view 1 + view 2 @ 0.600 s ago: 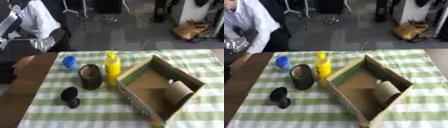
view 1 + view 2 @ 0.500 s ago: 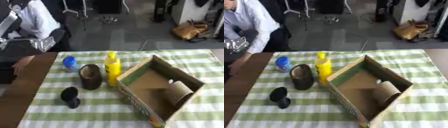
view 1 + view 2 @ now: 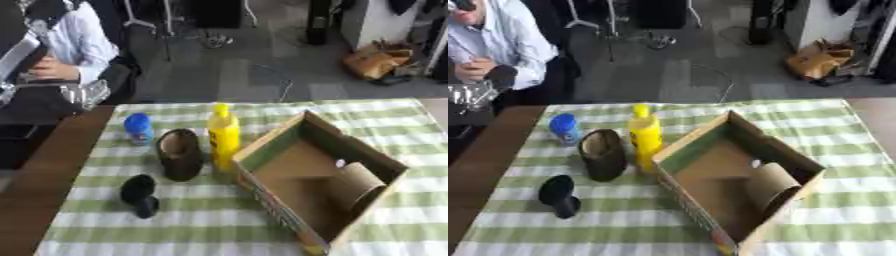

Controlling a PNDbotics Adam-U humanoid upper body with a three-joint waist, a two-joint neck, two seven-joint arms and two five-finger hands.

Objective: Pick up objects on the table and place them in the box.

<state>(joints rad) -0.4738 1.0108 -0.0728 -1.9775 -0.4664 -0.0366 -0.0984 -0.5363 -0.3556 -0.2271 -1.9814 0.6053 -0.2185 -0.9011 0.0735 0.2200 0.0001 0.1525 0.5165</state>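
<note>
1. Green-and-white striped tablecloth (image 3: 201,225) covers the table.
2. Cardboard box (image 3: 278,147), right, contains a brown roll (image 3: 359,184).
3. Yellow bottle (image 3: 223,137), hollow brown cylinder (image 3: 179,154), blue-capped container (image 3: 138,127) and black object (image 3: 140,194) stand left of it.
4. The left robot hand shows at the left edge, open; the right doesn't show, and its state cannot be told.

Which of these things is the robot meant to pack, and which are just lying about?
For the job:
yellow bottle
blue-capped bottle
hollow brown cylinder
black object
cardboard box, already holding a roll

Just lying about:
brown bag on the floor
striped tablecloth
</note>
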